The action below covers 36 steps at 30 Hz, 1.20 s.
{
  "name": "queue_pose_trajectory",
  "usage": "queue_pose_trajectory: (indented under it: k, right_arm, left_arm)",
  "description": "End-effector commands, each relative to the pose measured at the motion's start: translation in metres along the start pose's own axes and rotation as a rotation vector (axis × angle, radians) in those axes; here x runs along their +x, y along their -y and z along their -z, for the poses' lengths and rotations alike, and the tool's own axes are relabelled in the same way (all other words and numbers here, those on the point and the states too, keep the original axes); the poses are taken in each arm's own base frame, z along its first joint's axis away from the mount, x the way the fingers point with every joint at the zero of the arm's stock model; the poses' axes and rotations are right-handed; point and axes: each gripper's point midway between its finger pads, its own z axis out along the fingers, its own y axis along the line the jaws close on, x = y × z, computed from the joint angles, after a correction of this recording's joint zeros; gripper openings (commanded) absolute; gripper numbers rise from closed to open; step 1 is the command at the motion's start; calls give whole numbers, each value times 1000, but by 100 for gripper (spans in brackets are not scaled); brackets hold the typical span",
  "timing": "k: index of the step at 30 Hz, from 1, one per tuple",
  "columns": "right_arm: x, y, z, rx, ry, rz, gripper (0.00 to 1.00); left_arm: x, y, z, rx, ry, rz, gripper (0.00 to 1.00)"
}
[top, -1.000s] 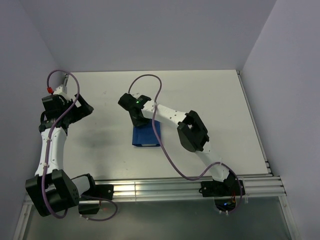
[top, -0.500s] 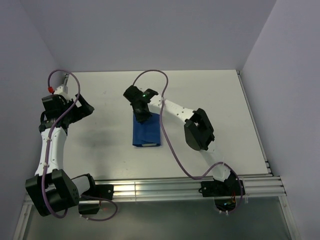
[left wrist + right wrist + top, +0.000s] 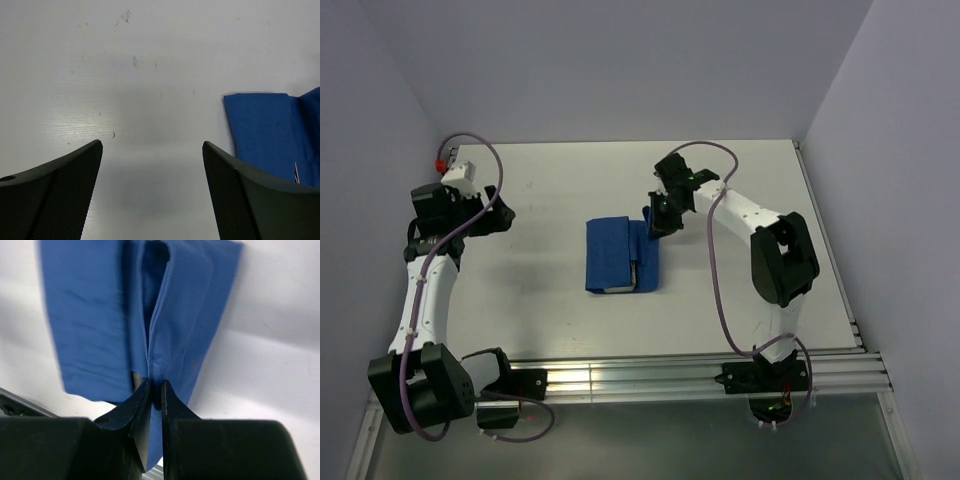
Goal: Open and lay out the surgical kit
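the royal-blue cloth wrap (image 3: pixel 610 255) of the surgical kit is lying near the middle of the white worktop (image 3: pixel 550 180), folded into a rectangle with its long sides running toward the arm bases. the right pincer (image 3: pixel 658 218) is reaching in from the right and clenching on the wrap's right-hand flap (image 3: pixel 650 262), near that flap's far end. the flap is standing up off the bundle and leaning out to the right.

in the right wrist view, the 2 black fingers (image 3: pixel 125 410) are pressing together on a narrow ridge of the cloth wrap (image 3: pixel 85 315). the fabric is puckering just above the right pincer (image 3: pixel 155 387), and a dark fold is opening behind the pinch. a thin pale strip (image 3: pixel 134 380) is showing beside the pinch, too small to identify. the rest of the wrap is lying closed, hiding whatever it is holding.

the left pincer (image 3: pixel 503 216) is hovering over the left part of the worktop, well apart from the wrap. in the left wrist view, its 2 mesh-textured fingers (image 3: pixel 55 190) are spread wide, grasping nothing, with bare worktop (image 3: pixel 150 60) between them. the cloth wrap (image 3: pixel 265 130) is lying off to the right, beyond the right-hand finger. a thin pale line (image 3: pixel 296 172) is showing on the cloth there, and it is too small to identify.
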Motion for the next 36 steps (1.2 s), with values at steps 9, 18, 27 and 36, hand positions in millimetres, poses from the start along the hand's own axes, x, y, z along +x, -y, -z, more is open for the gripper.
queue_pose_trajectory:
  k: [9, 18, 27, 36]
  right_arm:
    - [21, 53, 12, -44, 4, -17, 62]
    - [15, 98, 22, -38, 27, -50, 73]
    - [24, 116, 4, -21, -16, -99, 65]
    - [29, 124, -18, -2, -61, -158, 55]
  left_arm:
    - [6, 98, -23, 122, -72, -172, 82]
    - [46, 187, -60, 150, -241, -173, 85]
    - [94, 245, -87, 16, -354, -229, 78]
    - [135, 260, -103, -30, -434, -330, 68]
